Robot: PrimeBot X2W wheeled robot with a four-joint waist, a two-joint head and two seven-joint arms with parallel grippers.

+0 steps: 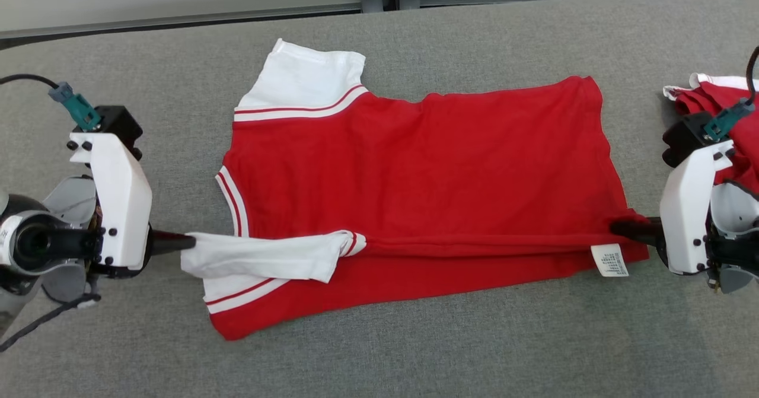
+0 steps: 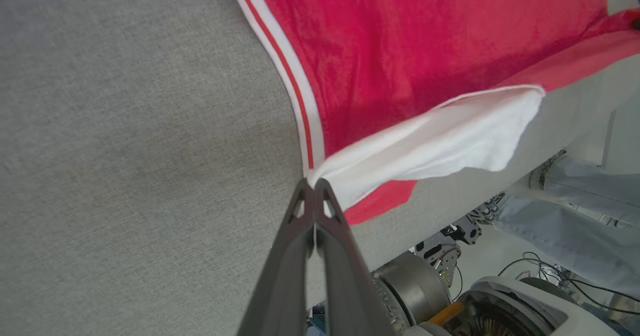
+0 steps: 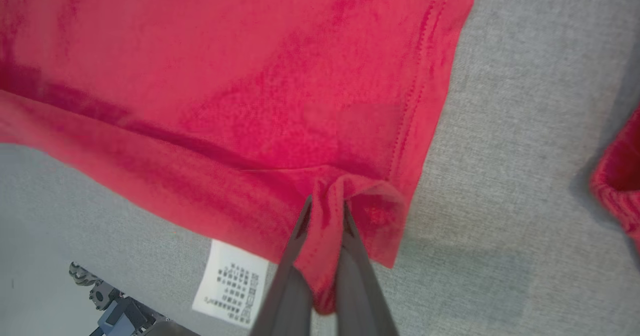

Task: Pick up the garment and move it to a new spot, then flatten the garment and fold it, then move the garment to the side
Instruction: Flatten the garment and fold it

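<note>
The garment (image 1: 415, 172) is a red T-shirt with white, red-striped sleeves, spread sideways on the grey table (image 1: 415, 350), its near edge doubled up toward the middle. My left gripper (image 1: 188, 242) is shut on the white sleeve end at the shirt's left; in the left wrist view the garment (image 2: 425, 50) runs away from that gripper (image 2: 314, 183), which pinches the white cloth. My right gripper (image 1: 616, 228) is shut on the red hem corner at the right; in the right wrist view the garment (image 3: 225, 75) bunches between that gripper's (image 3: 326, 203) fingers. A white care label (image 1: 609, 260) hangs by that corner.
Another red and white garment (image 1: 720, 98) lies bunched at the table's far right, behind my right arm. A grey rail (image 1: 178, 18) borders the table's back edge. In the left wrist view a person's legs in jeans (image 2: 575, 211) stand beyond the table's edge.
</note>
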